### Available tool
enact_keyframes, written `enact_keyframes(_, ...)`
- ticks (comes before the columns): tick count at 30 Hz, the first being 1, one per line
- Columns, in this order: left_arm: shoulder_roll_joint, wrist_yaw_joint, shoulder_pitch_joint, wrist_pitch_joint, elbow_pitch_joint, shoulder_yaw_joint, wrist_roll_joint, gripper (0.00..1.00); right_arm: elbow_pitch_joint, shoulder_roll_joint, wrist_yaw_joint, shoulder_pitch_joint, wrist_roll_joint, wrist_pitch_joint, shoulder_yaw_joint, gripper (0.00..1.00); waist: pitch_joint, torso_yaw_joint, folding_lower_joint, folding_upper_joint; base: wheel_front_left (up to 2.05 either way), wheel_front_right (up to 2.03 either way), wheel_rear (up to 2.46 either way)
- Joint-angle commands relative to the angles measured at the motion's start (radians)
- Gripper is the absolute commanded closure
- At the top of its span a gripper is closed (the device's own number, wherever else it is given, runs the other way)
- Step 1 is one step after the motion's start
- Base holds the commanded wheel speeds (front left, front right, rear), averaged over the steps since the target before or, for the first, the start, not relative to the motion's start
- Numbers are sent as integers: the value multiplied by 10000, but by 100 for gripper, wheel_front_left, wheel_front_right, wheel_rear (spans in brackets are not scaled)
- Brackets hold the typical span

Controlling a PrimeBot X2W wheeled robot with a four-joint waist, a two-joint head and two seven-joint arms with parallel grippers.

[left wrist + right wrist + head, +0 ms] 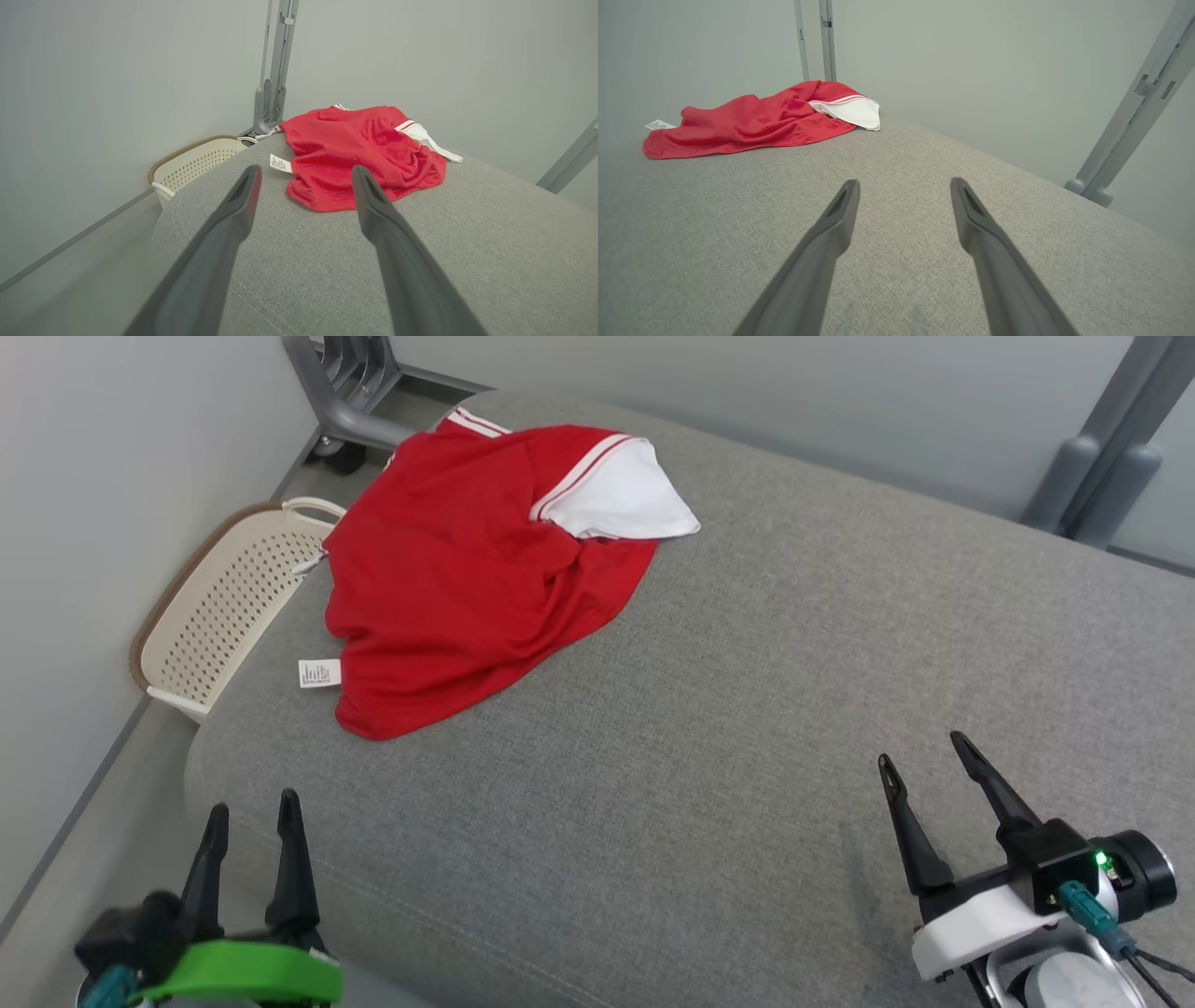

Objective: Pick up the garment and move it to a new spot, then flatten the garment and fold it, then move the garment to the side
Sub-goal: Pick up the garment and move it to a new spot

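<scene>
Garment [467, 579] lies crumpled well ahead of the spread left pincer [254, 801].

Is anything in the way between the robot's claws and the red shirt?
No, nothing visible. Only bare grey cushion lies between the red shirt and the open left gripper or the open right gripper. The cream basket sits off the cushion's edge, beside the shirt, not in either path.
</scene>
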Motion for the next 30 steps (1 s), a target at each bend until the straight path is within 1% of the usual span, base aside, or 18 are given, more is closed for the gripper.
enact_keyframes(1, -37, -27, -603, 67, 238, -55, -244, 0, -128, -237, -14, -264, -106, -32, 31, 0, 1399, -143, 0, 22, 0, 0, 0)
enact_keyframes(3, -8, -34, -1556, 394, 676, -149, -566, 0, -263, -532, -14, -545, -227, -30, 144, 0, 2196, -178, 0, 22, 0, 0, 0)
enact_keyframes(5, -57, -32, -2591, 799, 1251, 10, -1170, 0, -339, -851, -14, -795, -328, -30, 316, 0, 2870, -211, 0, 22, 0, 0, 0)
enact_keyframes(7, 68, -30, -3499, 1318, 1915, -39, -1364, 0, -427, -1115, -14, -1095, -384, -25, 412, 0, 3494, -269, 0, 22, 0, 0, 0)
enact_keyframes(10, 44, -34, -4828, 2211, 2993, 81, -2109, 0, -603, -1358, -14, -1409, -429, 75, 471, 0, 4198, -365, 0, 22, 0, 0, 0)
enact_keyframes(12, 181, -37, -5562, 2669, 3720, 132, -2445, 0, -721, -1512, -14, -1523, -460, 125, 525, 0, 4517, -457, 0, 22, 0, 0, 0)
enact_keyframes(15, 306, -39, -6353, 3212, 4838, 114, -2780, 0, -852, -1590, -14, -1598, -466, 207, 496, 0, 4740, -597, 0, 22, 0, 0, 0)
enact_keyframes(17, 314, -41, -6778, 3668, 5574, 181, -3063, 0, -813, -1617, -14, -1594, -453, 236, 429, 0, 4788, -696, 0, 22, 0, 0, 0)
enact_keyframes(19, 442, -35, -7079, 4158, 6322, 156, -3209, 0, -767, -1587, -15, -1547, -453, 245, 367, 0, 4771, -789, 0, 22, 0, 0, 0)
enact_keyframes(21, 606, 62, -7215, 4624, 7114, -34, -3055, 0, -694, -1537, -17, -1533, -436, 251, 376, 0, 4682, -895, 0, 22, 0, 0, 0)
enact_keyframes(24, 674, 104, -7229, 5040, 8008, -107, -3077, 0, -576, -1439, -17, -1558, -392, 230, 436, 0, 4498, -1043, 0, 22, 0, 0, 0)
enact_keyframes(27, 891, 109, -7206, 5166, 8580, -298, -2920, 0, -462, -1268, -17, -1590, -349, 190, 477, 0, 4241, -1187, 0, 22, 0, 0, 0)
enact_keyframes(28, 966, 92, -7230, 5008, 8607, -336, -2872, 85, -447, -1197, -17, -1600, -340, 171, 471, 0, 4151, -1225, 0, 22, 0, 0, 0)
enact_keyframes(29, 1030, 71, -7250, 4874, 8566, -399, -2826, 100, -427, -1124, -17, -1601, -321, 144, 463, 0, 4057, -1255, 0, 22, 0, 0, 0)
enact_keyframes(30, 1064, 35, -7251, 4843, 8466, -509, -2809, 100, -389, -1055, -17, -1581, -310, 119, 469, 0, 3962, -1276, 0, 22, 0, 0, 0)
